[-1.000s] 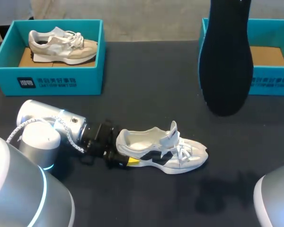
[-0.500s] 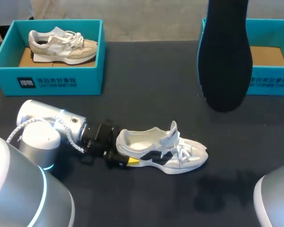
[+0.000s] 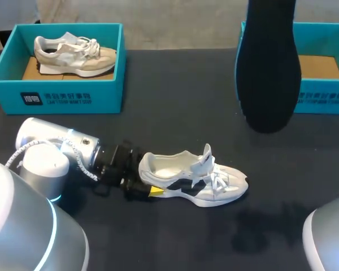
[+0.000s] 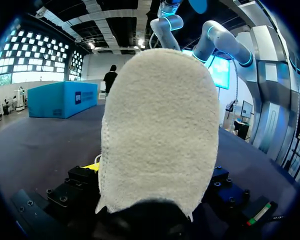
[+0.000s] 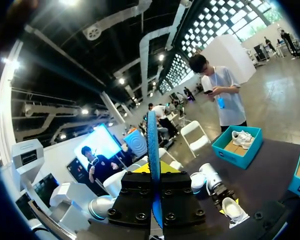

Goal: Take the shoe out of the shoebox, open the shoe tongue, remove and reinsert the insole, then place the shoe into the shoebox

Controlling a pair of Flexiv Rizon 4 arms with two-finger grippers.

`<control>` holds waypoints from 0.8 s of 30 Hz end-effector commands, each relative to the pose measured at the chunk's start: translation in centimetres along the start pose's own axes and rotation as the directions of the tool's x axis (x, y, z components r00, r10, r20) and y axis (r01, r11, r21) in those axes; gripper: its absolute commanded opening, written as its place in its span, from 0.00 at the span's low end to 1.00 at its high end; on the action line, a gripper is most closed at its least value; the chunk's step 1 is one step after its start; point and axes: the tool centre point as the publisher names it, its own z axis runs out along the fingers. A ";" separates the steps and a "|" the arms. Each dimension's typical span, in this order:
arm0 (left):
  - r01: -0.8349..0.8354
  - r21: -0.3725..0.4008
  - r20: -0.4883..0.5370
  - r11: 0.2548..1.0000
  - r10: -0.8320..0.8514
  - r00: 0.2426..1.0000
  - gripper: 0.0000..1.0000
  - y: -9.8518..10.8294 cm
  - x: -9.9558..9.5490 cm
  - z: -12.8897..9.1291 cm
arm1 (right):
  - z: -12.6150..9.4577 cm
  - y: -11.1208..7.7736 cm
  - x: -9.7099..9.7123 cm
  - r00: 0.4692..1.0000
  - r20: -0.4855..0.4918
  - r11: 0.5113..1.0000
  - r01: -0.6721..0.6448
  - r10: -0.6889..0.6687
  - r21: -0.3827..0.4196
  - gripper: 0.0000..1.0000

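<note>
**Op:** Jaws first. My right gripper [image 5: 154, 172] is clamped on the insole [image 5: 153, 145], its thin edge pinched between the two tips. The left gripper [image 3: 147, 187] sits hard up at the heel [image 4: 160, 135]. It is wide open, not gripping the heel.

**Desk:** Where's the shoe?

**Op:** The shoe [image 3: 192, 178] is on the table, out of the box, standing on its sole. Its long axis runs across me, with the heel at the left gripper and the toe [image 3: 238, 188] off to my right. The tongue [image 3: 207, 154] stands up and the mouth is open.

**Desk:** And the insole against that?

**Op:** Well apart. It's held high on my right side, and in the head view it cuts across the right box [image 3: 327, 96]. It hangs nearly upright while the shoe lies flat. That's the crux, I'd say. The insole has to come across and down, then tip until it lies along the shoe, free end leading toward the toe.

**Desk:** Which arm?

**Op:** The right arm, since it has the insole. The left is nearer the shoe and looks best used as a brace at the heel.
</note>
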 end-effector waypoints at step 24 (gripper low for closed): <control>-0.050 -0.191 -0.024 0.980 0.046 0.999 1.00 -3.8 2.3 -8.1 | 0.2 0.3 -0.1 1.000 0.001 1.000 -0.001 0.001 0.005 0.00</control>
